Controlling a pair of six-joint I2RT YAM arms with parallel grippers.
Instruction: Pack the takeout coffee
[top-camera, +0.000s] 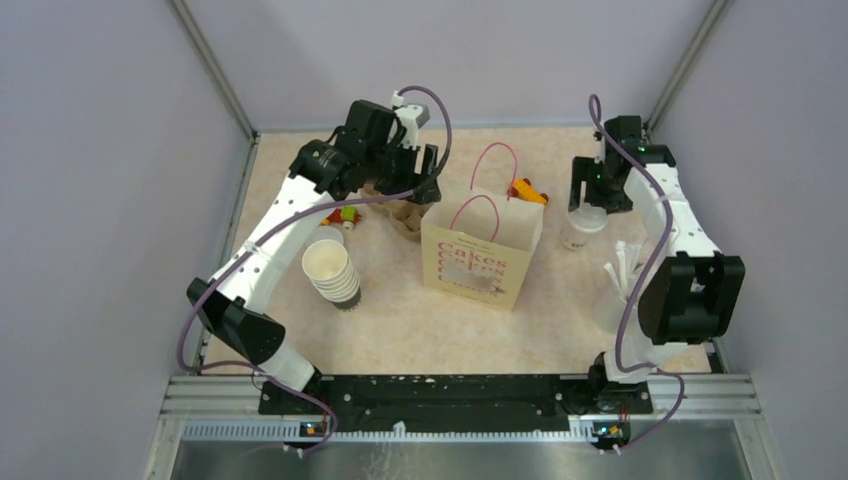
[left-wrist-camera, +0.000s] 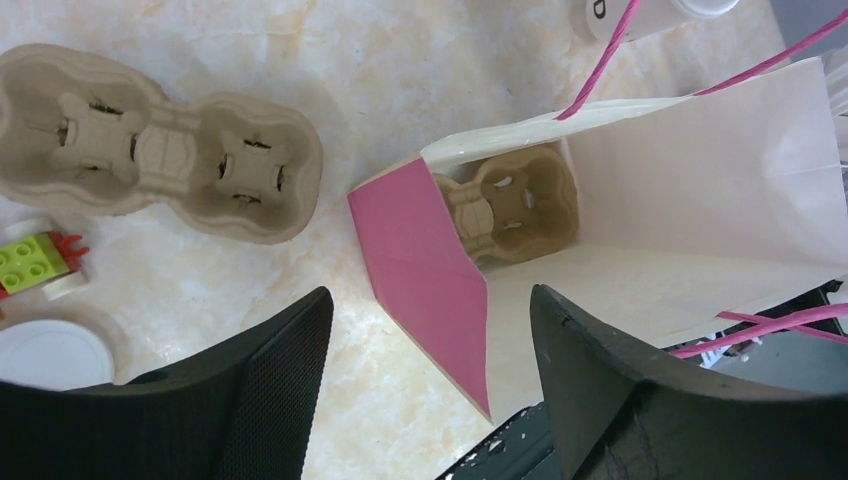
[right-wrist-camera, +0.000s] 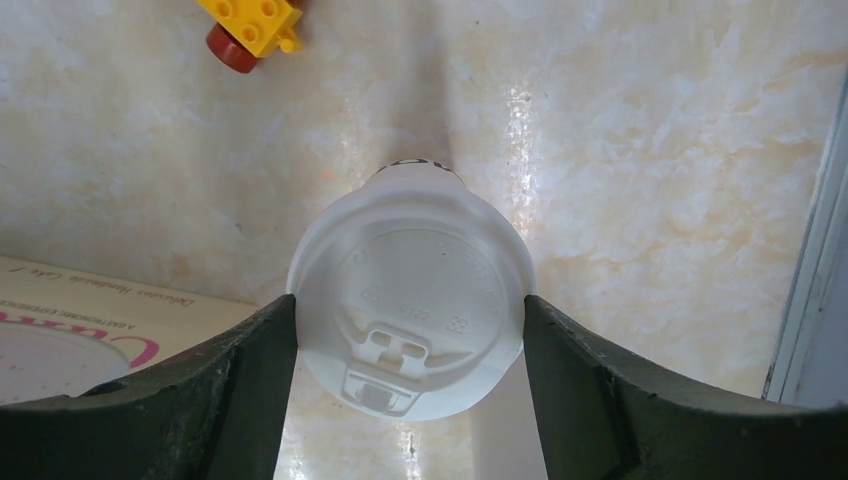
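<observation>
The takeout coffee (right-wrist-camera: 410, 300), a small white paper cup with a round white plastic lid, is held in the air right of the bag (top-camera: 480, 255) in the top view (top-camera: 583, 228). My right gripper (right-wrist-camera: 410, 305) holds it (top-camera: 598, 195) from above; both fingers touch the lid's rim. The cream paper bag with pink handles stands open mid-table, with a brown pulp cup carrier (left-wrist-camera: 510, 200) on its floor. My left gripper (left-wrist-camera: 432, 295) is open and empty, hovering over the bag's left, pink-lined edge (top-camera: 415, 180).
A second pulp carrier (left-wrist-camera: 160, 150) lies left of the bag. A stack of lidless cream cups (top-camera: 332, 270) stands front left. A larger cup of white sticks (top-camera: 620, 290) stands by the right arm. Toy bricks (top-camera: 345, 215) (right-wrist-camera: 250, 20) lie behind. A loose white lid (left-wrist-camera: 50, 355) lies near the green brick.
</observation>
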